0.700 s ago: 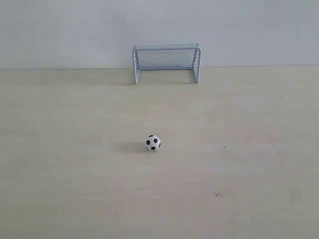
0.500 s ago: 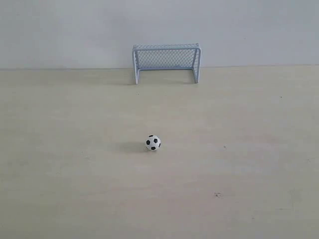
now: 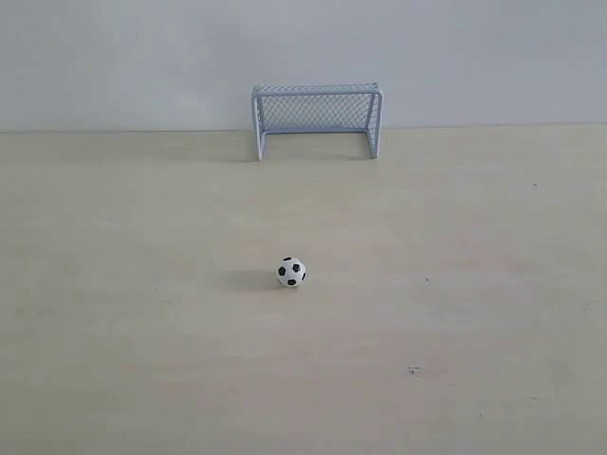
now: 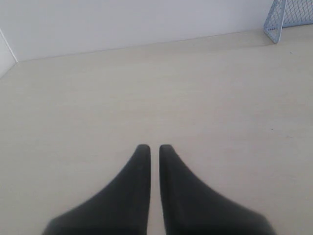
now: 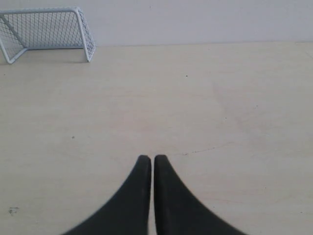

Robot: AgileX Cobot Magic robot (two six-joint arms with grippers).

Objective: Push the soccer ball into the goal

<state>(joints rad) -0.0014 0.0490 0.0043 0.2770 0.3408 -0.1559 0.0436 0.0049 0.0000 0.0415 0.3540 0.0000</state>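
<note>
Step in hand: approach, judged from the layout, since no contact with the ball has been made. The ball rests on the table near the middle of the exterior view, well apart from the goal, which stands at the far edge of the table against the wall with its mouth facing the ball. The ball lies slightly left of the goal's centre line but within the span of its posts. Neither arm appears in the exterior view, and the ball appears in neither wrist view. The left pincer has its fingers drawn together with only a thin slit between them, gripping nothing; the right pincer is likewise closed on nothing (its slit is narrower). Each hangs over bare table. Next move, as a judgement: bring one closed pincer down behind the ball, on the side away from the goal, then push straight toward the mouth. The ball is round and will likely roll off line if struck off-centre, so contact should be central and slow. Containers: the goal is the only one, and its net holds nothing.
</note>
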